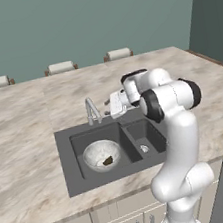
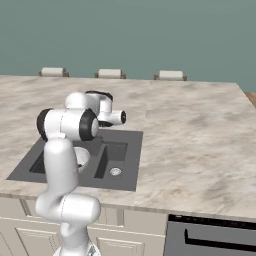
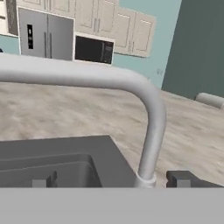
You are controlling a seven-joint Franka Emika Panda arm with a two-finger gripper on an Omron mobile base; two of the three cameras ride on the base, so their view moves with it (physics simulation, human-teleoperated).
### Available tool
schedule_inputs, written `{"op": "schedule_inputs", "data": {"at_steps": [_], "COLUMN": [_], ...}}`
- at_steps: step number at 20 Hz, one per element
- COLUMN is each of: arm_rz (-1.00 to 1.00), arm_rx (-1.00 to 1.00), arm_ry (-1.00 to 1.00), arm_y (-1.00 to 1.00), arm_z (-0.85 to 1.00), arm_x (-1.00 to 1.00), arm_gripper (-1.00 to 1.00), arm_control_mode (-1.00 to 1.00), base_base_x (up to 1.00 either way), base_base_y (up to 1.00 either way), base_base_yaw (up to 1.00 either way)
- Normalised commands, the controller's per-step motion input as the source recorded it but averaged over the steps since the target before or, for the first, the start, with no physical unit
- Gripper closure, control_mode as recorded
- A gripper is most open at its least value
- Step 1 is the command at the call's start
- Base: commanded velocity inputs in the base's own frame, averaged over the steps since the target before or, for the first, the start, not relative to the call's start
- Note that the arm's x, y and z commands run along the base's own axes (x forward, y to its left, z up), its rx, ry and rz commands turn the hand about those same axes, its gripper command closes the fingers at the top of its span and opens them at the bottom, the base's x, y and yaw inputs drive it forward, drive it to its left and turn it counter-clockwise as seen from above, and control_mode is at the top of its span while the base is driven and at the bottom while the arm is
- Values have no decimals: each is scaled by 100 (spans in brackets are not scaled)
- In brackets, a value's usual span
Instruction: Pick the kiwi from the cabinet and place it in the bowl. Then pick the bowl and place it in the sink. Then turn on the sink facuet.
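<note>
The claw [image 1: 107,106] hangs with its jaws spread wide and nothing between them, level with the tap [image 1: 92,111] and just to its right as the left base view shows it. From the hand camera the two dark fingertips [image 3: 180,178] rise at the bottom edge with the tap's upright stem [image 3: 151,144] standing between them, nearer the right one, and its arched spout sweeping off to the left. The bowl [image 1: 102,154] already sits in the left basin of the dark sink [image 1: 71,170], with the kiwi [image 1: 108,160] lying inside it, so the step in hand looks to be turning the water on. To do it well, the claw probably has to find the tap's handle rather than the spout; the handle cannot be made out clearly in these views, so a slow approach low at the base of the stem seems wise, pushing sideways and not squeezing the thin pipe. The spout itself is the main thing in the way: the open fingers point towards it and could knock against it. The arm's own elbow hides part of the sink in the right base view. Farther off, the marbled counter [image 1: 28,146] spreads around the sink, three stool tops [image 1: 60,67] line its back edge, and across the room stand a fridge [image 3: 46,35], a microwave [image 3: 92,49] and pale wall cupboards [image 3: 127,30].
</note>
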Motion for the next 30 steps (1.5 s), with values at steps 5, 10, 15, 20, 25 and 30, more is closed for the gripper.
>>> {"op": "schedule_inputs", "data": {"at_steps": [5, 10, 15, 20, 25, 30], "arm_rz": [0, 0, 0, 0, -6, -16], "arm_rx": [13, 13, 11, 5, 0, 0], "arm_ry": [9, 1, 3, 1, 0, 0], "arm_y": [0, 0, -2, 1, 18, 24], "arm_z": [-16, -21, -6, -8, -11, 0], "arm_x": [41, 4, -1, -14, -29, -5], "arm_gripper": [-100, -100, -100, -100, -100, -100], "arm_control_mode": [-100, -100, -100, -100, -100, -100], "base_base_x": [0, 0, 0, 0, 0, 0], "base_base_y": [0, 0, 0, 0, 0, 0], "base_base_yaw": [0, 0, 0, 0, 0, 0]}}
